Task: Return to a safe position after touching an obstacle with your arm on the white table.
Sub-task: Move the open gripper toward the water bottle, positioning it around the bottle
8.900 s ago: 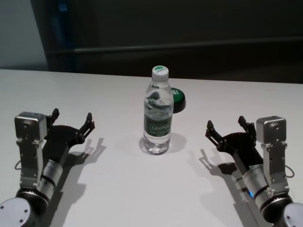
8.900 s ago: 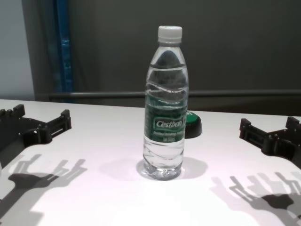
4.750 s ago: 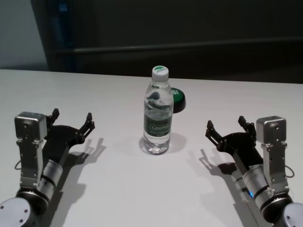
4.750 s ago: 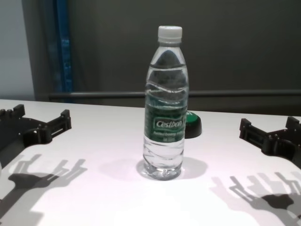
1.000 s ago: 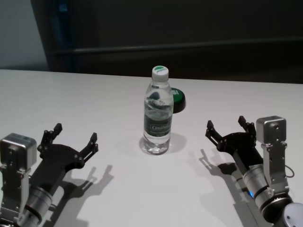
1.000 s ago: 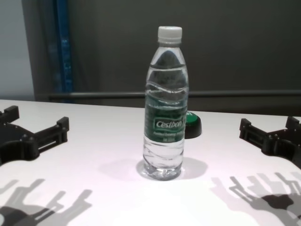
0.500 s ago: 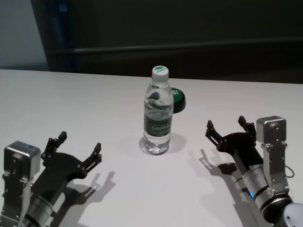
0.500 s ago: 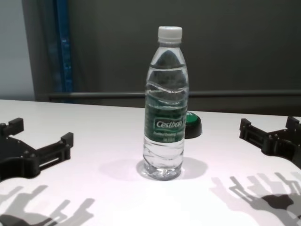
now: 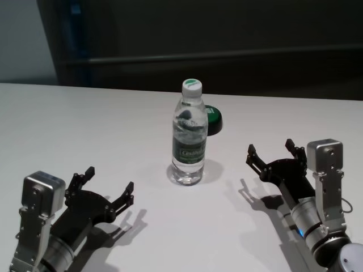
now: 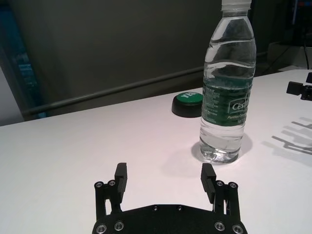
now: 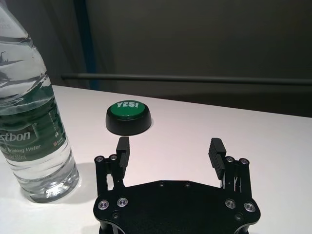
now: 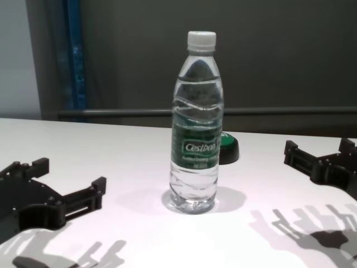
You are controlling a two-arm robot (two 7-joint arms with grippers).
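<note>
The obstacle, a tall clear water bottle [image 9: 188,141] with a white cap and a green label, stands upright mid-table on the white table [image 9: 85,113]. It also shows in the chest view [image 12: 195,139], the left wrist view [image 10: 227,97] and the right wrist view [image 11: 29,131]. My left gripper [image 9: 109,180] is open and empty, low over the table, near and to the left of the bottle, apart from it. It also shows in the chest view [image 12: 71,176] and the left wrist view [image 10: 164,170]. My right gripper [image 9: 270,147] is open and empty, to the right of the bottle.
A low black puck with a green "YES!" top [image 9: 214,119] sits just behind the bottle to the right, also seen in the right wrist view [image 11: 128,117]. A dark wall with a rail [image 9: 227,55] runs behind the table's far edge.
My left arm has moved nearer the table's front edge and rightward toward the bottle, with its fingers still open. The bottle and the right arm have not moved.
</note>
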